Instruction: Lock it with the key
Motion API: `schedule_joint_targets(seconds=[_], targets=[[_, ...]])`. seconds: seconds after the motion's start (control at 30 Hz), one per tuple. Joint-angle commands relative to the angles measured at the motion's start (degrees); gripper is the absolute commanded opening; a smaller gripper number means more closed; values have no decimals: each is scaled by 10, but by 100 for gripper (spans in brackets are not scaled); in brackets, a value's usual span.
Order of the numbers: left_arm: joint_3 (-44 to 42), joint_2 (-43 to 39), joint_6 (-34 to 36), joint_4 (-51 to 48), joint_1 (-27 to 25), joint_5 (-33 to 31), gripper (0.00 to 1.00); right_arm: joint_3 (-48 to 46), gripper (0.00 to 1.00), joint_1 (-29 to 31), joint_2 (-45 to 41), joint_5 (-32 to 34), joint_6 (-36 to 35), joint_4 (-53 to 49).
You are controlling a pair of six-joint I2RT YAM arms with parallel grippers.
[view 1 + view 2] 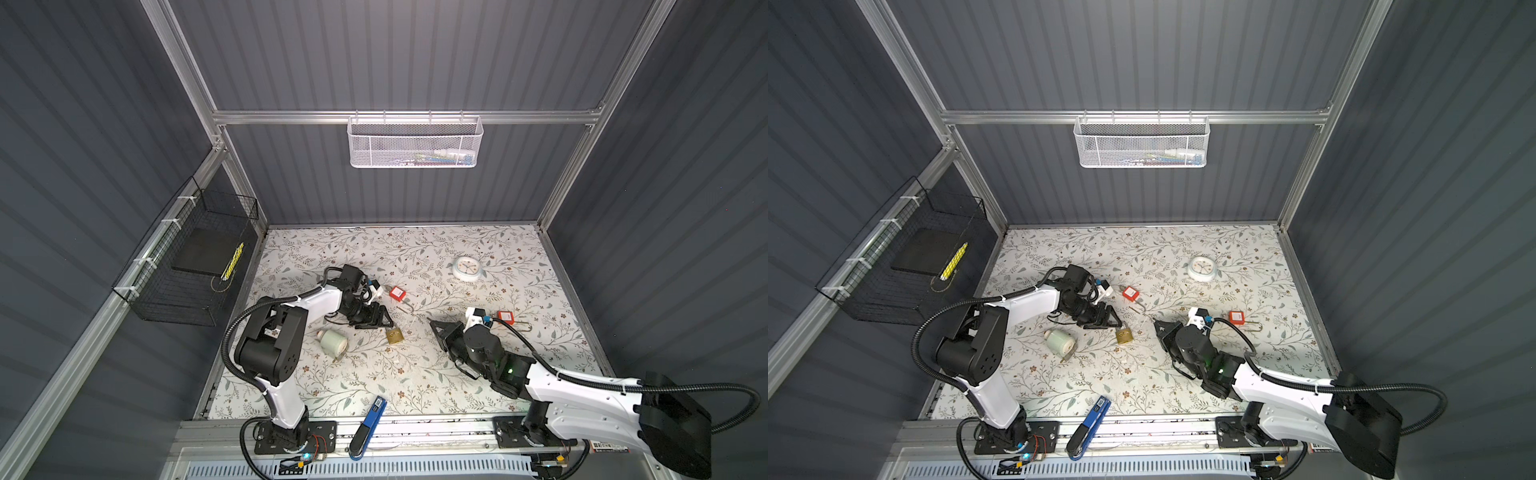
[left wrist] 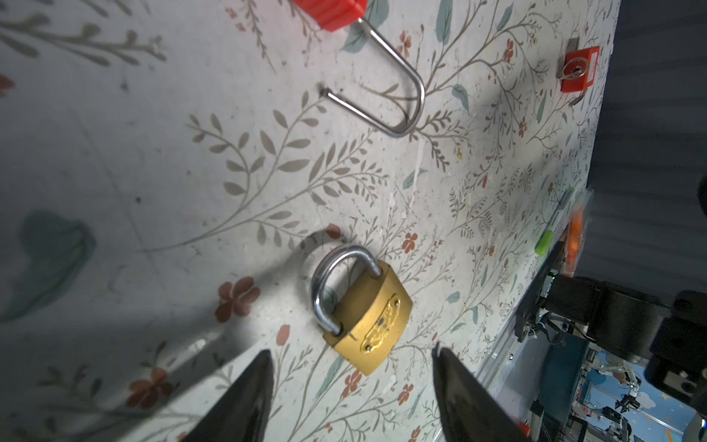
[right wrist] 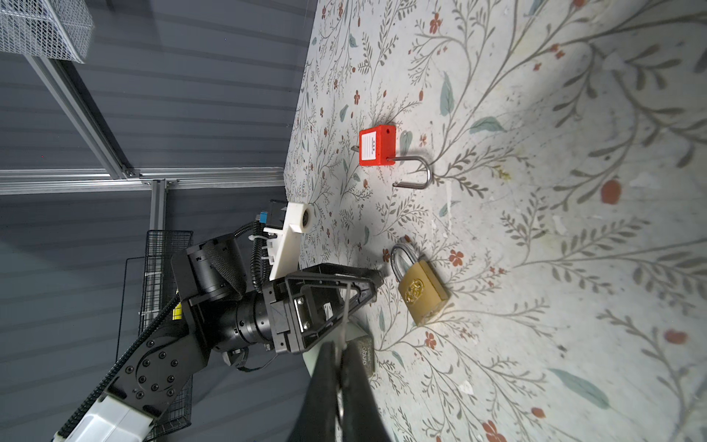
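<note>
The left tool (image 2: 352, 349) hangs low over the bench (image 1: 374, 374) with its fingers spread. The brass padlock (image 2: 373, 321) lies flat just ahead of its tips, touching neither, with both shackle legs down in the body. Farther ahead of that tool lies a red padlock (image 3: 377, 145), its shackle swung open. The right tool (image 3: 339, 348) points at the brass padlock from the opposite side, near but apart. Its fingers are pressed together on what looks like a key (image 3: 346, 306), seen edge-on.
</note>
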Motion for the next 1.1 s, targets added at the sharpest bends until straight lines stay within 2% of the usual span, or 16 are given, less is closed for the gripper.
schedule_joint_targets(seconds=[0.0, 0.63, 1.07], targets=[[-2, -3, -19, 19, -5, 24, 68, -3, 0, 3, -7, 13, -8, 4], [13, 36, -27, 47, -29, 57, 69, -16, 0, 2, -9, 23, 18, 8], [21, 38, -17, 39, -29, 28, 69, -19, 0, 2, -4, 24, 23, 16]])
